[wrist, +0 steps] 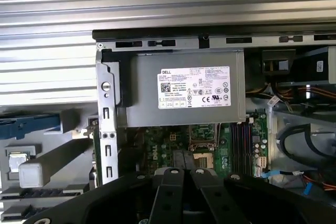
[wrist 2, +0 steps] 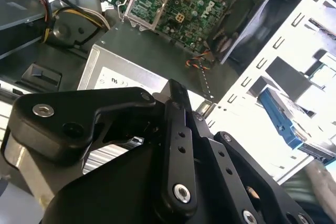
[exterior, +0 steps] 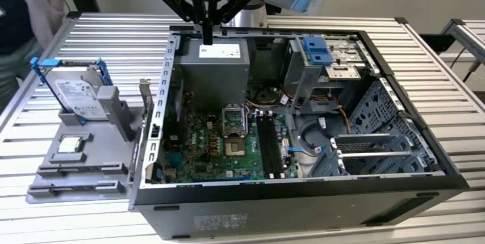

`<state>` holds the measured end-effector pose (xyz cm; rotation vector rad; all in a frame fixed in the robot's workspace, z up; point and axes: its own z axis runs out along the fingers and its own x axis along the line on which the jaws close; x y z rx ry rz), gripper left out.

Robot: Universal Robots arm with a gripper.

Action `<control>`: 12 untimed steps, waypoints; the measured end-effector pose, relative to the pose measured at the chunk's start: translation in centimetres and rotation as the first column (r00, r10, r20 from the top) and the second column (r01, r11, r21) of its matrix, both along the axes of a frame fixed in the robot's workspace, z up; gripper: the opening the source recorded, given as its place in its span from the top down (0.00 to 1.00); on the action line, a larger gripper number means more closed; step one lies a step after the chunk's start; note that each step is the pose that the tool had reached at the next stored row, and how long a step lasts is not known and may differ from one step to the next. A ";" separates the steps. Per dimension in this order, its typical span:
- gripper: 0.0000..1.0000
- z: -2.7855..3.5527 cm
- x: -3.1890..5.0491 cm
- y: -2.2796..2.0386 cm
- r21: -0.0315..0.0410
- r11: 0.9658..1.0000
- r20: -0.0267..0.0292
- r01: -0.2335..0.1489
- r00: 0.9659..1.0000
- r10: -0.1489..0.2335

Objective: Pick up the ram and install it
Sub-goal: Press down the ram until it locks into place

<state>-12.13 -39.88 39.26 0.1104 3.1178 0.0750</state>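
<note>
**Fig. 1.** End effector [exterior: 206, 43] poised over the power supply [exterior: 216, 57] at the rear of the open case [exterior: 303, 210] on the desk [exterior: 106, 40]. Judged risk: a straight descent from here would strike the supply housing, and a tilted approach to the memory slots [exterior: 269, 142] could jam against their latches. Its 2 fingers [exterior: 206, 31] stood narrow, nearly together. No ram lay pinched between them.

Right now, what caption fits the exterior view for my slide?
The arm's pincer hangs above the power supply inside the open computer case.
</note>
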 end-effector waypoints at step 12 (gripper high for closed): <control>1.00 0.00 -0.01 0.00 0.001 1.000 0.000 0.000 1.000 0.000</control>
